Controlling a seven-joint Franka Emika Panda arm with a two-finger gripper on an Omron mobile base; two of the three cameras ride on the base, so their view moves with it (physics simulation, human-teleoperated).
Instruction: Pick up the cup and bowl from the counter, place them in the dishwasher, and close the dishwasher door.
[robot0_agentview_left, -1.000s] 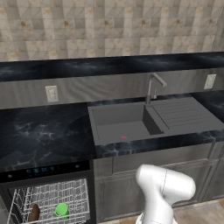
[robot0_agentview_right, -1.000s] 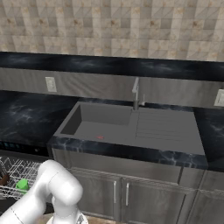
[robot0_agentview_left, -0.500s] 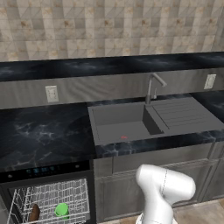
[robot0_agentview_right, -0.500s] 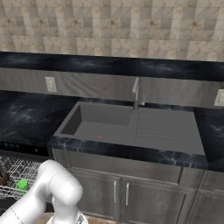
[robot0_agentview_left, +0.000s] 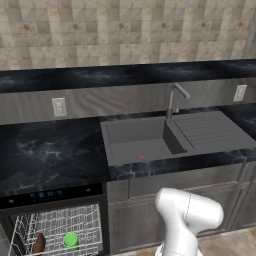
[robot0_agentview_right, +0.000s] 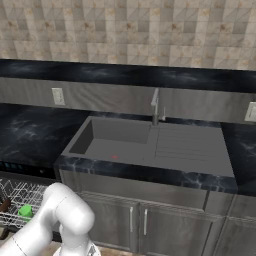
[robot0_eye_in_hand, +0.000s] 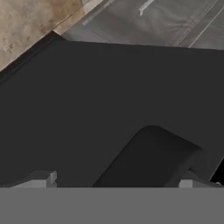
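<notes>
One cup (robot0_agentview_left: 70, 240); one bowl (robot0_agentview_left: 39, 243); two wall outlets (robot0_agentview_left: 59, 106); one faucet (robot0_agentview_left: 174, 99)

Cup (robot0_agentview_left: 70, 240) right of bowl (robot0_agentview_left: 39, 243) in dishwasher (robot0_agentview_left: 55, 226)

1. The arm (robot0_agentview_left: 187, 220) is glossy white, built of thick rounded tube segments
2. Its links meet at smooth bulbous joints, with a thin dark seam line across one casing
3. Two pale grey, blocky finger tips (robot0_eye_in_hand: 41, 179) rise from the gripper (robot0_eye_in_hand: 116, 181)
</notes>
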